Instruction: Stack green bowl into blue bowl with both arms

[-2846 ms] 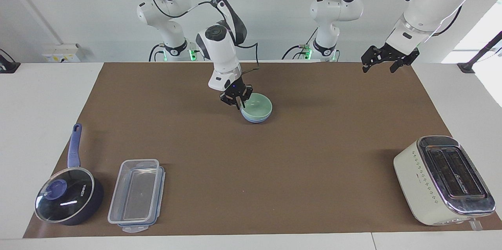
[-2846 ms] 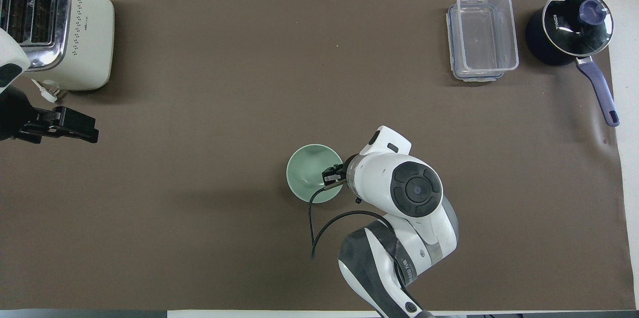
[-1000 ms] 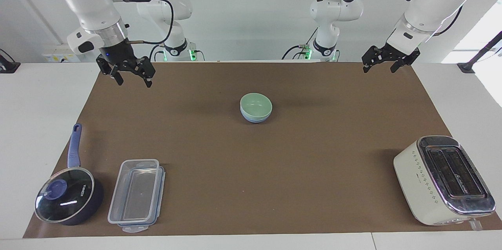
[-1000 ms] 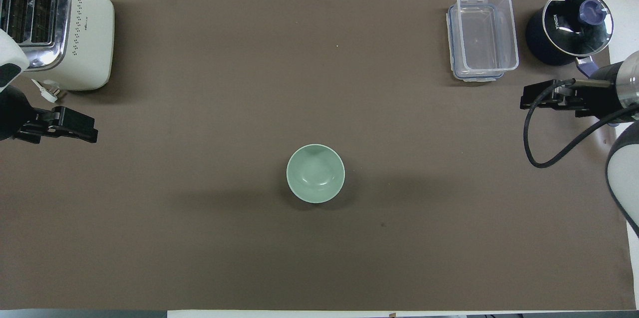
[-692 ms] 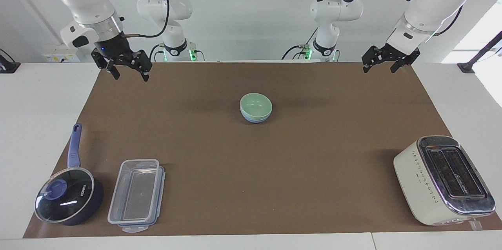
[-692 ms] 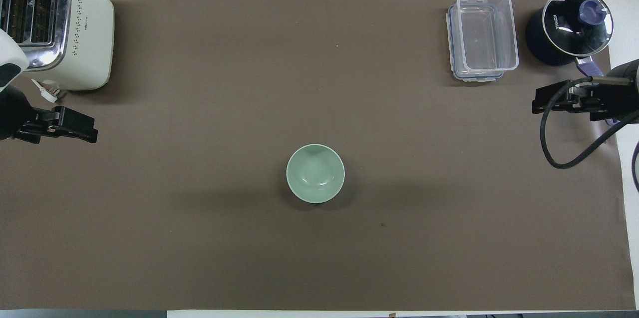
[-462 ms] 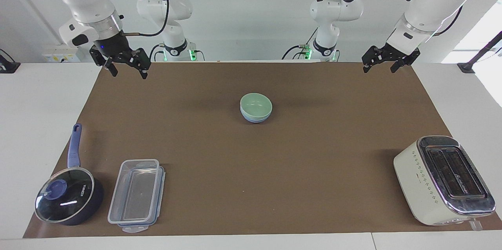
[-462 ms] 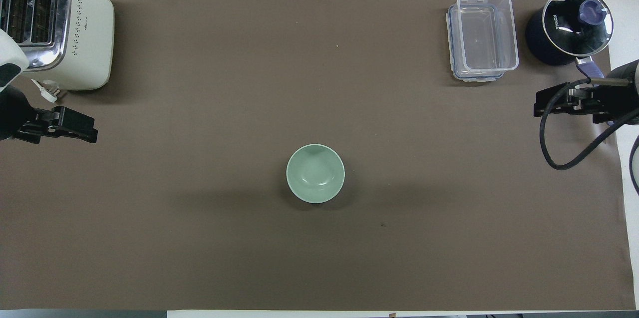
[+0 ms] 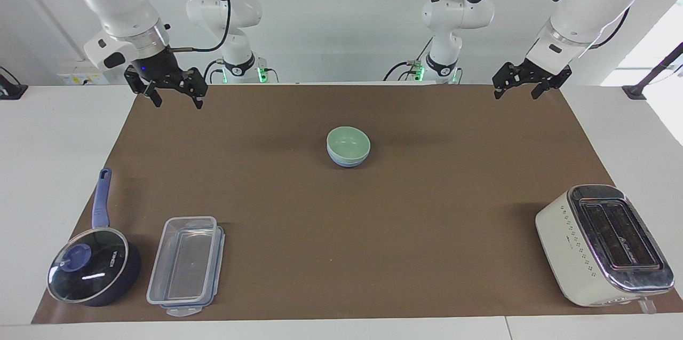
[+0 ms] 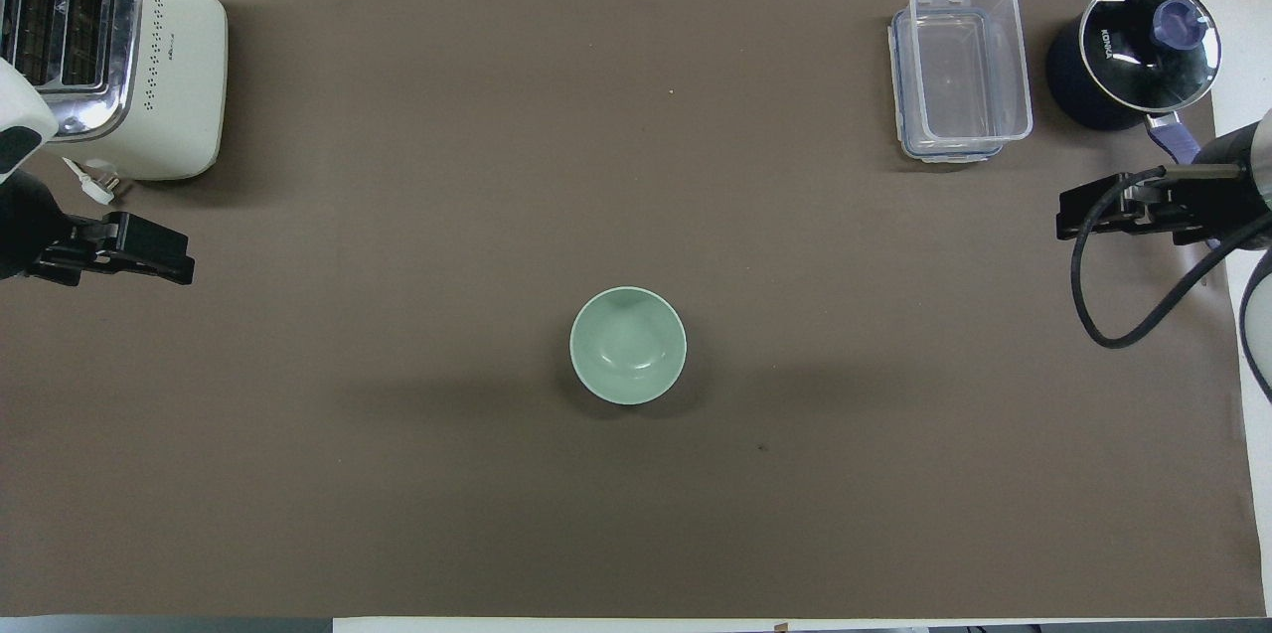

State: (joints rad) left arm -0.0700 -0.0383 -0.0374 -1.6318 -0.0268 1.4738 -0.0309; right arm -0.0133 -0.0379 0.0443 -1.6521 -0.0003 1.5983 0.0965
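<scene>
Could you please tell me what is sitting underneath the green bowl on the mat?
The green bowl sits nested in the blue bowl; only the blue bowl's lower wall shows in the facing view, its inside being covered.

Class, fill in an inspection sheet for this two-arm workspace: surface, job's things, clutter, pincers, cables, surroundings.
Surface: brown mat over a white table.
Job's things: green bowl nested in blue bowl, mid-mat.
Clutter: toaster; clear container beside lidded saucepan.
Pincers: right pincer and left pincer raised over the mat's right and left sides, both open, empty.
Cables: black cable looping from the right pincer.
Surroundings: white wall.
</scene>
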